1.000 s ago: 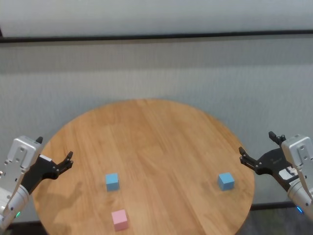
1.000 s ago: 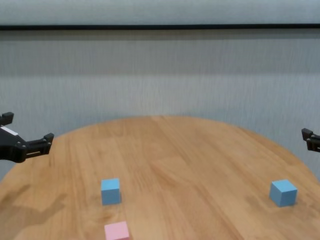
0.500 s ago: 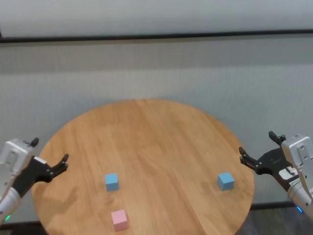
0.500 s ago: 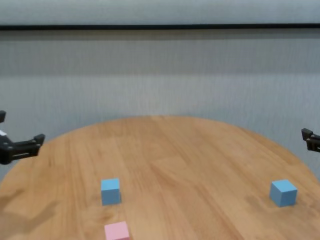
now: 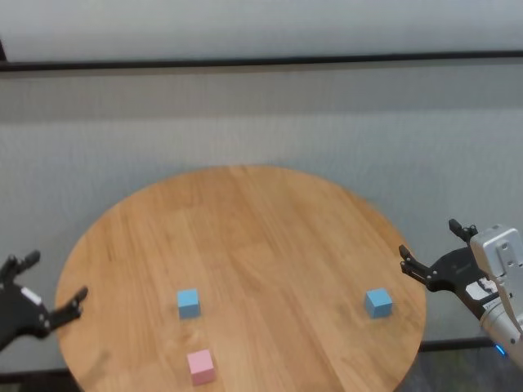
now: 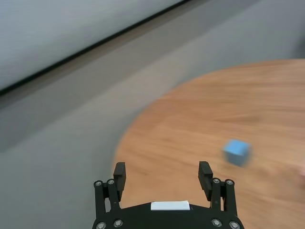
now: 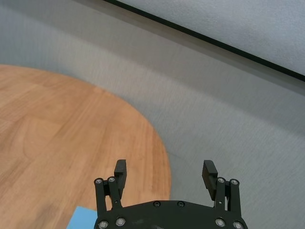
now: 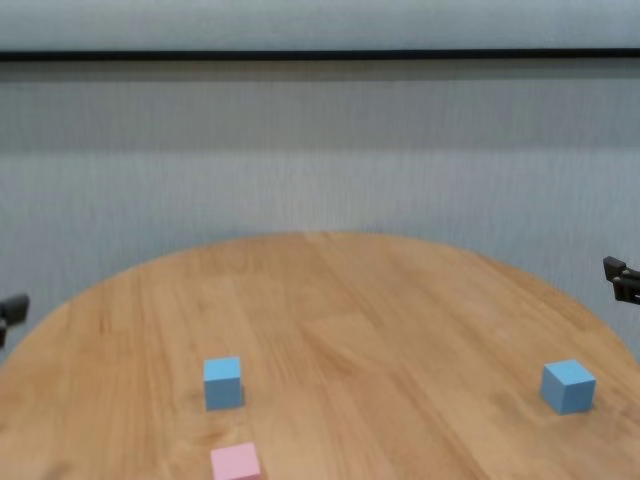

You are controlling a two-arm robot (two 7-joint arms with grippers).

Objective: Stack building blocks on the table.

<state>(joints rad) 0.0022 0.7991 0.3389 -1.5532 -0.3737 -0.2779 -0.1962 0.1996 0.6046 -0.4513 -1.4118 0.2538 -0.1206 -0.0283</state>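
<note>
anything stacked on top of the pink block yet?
No. The pink block has a bare top and sits alone on the table. Both blue blocks stand apart. Nothing hides it.

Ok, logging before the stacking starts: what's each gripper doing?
Left gripper: open, empty.
Right gripper: open, empty.

Soft even light, left wrist view blurred
</note>
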